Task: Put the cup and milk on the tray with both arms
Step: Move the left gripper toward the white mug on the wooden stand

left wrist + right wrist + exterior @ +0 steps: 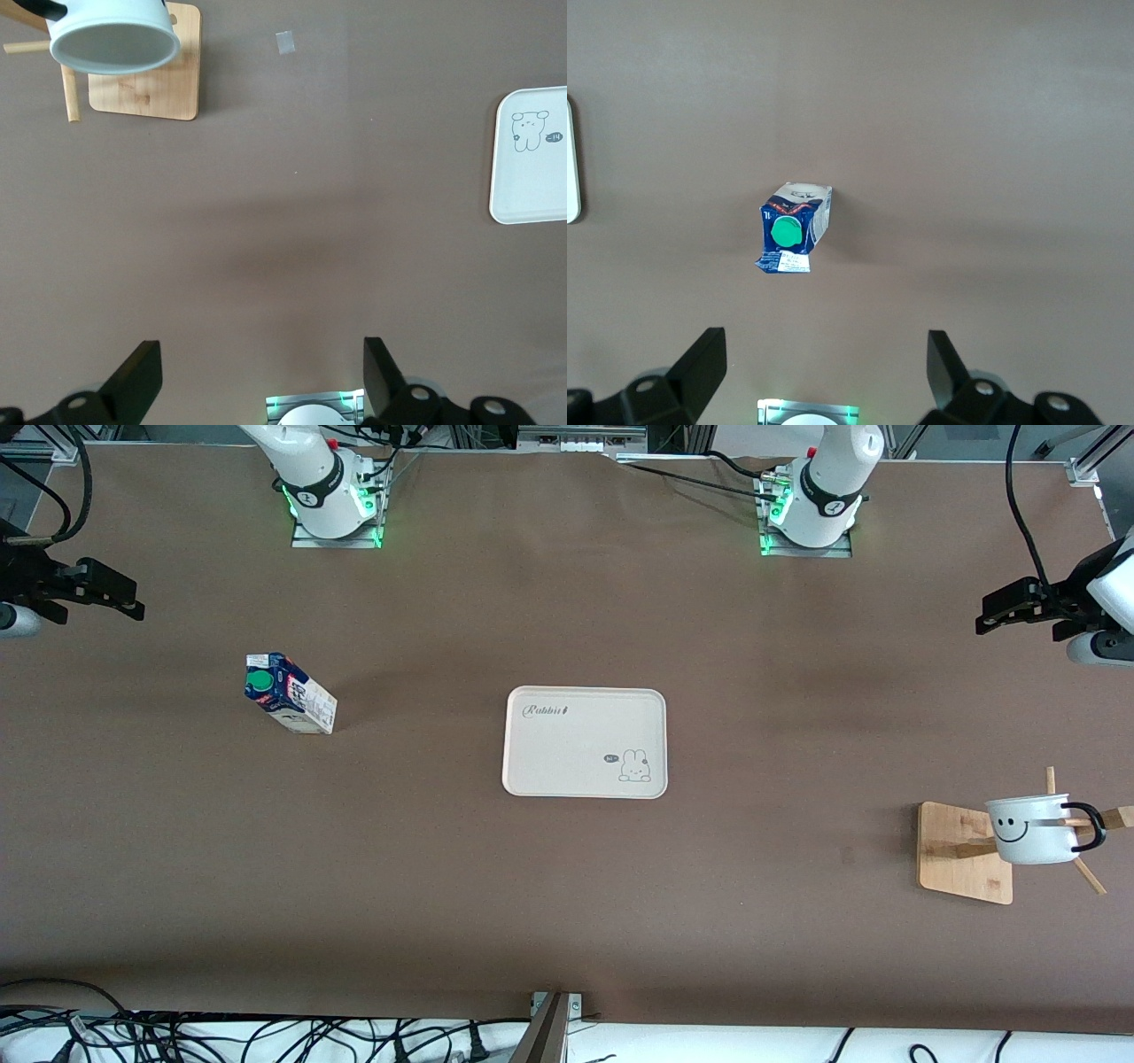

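Note:
The cream tray (567, 753) lies flat at the table's middle. The milk (290, 693), blue and white with a green cap, stands upright toward the right arm's end. The cup (1032, 829) hangs by its black handle on a peg of the wooden rack (964, 852) toward the left arm's end. My right gripper (133, 602) hovers open and empty above the table at that arm's end, with the milk (793, 232) below it. My left gripper (988, 620) hovers open and empty at its own end; its wrist view shows the cup (112, 40) and the tray (532, 186).
The rack's square base (146, 75) and pegs stick out around the cup. A small pale scrap (284, 42) lies on the brown table beside the rack. Both arm bases (335, 505) stand along the table's edge farthest from the front camera. Cables lie at the nearest edge.

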Robot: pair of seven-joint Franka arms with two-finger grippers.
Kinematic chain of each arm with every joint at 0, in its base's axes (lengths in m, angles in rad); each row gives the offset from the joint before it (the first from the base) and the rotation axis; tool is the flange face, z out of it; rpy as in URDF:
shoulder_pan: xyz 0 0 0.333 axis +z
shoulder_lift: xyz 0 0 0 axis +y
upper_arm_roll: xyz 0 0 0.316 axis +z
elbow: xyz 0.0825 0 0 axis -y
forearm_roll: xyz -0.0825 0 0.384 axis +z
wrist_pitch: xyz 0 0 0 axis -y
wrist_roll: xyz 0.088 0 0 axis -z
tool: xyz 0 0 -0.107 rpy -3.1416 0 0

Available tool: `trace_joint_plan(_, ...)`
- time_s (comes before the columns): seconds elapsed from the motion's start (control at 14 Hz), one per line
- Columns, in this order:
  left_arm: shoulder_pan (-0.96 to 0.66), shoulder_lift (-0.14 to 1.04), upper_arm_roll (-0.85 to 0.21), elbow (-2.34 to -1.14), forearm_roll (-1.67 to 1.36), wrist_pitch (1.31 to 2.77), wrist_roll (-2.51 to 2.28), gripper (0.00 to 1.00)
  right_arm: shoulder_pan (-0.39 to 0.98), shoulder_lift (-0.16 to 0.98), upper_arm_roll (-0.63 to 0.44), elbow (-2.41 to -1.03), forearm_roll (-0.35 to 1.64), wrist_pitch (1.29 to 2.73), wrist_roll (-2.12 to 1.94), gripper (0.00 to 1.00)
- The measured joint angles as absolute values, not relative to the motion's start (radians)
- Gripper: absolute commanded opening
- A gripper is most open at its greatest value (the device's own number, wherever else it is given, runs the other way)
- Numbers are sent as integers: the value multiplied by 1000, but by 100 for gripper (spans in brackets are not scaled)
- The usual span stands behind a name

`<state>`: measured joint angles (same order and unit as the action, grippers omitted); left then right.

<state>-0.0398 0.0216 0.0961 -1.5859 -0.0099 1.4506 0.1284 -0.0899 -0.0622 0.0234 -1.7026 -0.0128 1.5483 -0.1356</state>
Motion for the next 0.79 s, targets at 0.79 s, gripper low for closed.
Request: trace_joint_plan(0.79, -42, 63, 88, -1585, -10, 1451, 128, 100, -90, -61, 23, -1703, -13, 1548, -136, 100)
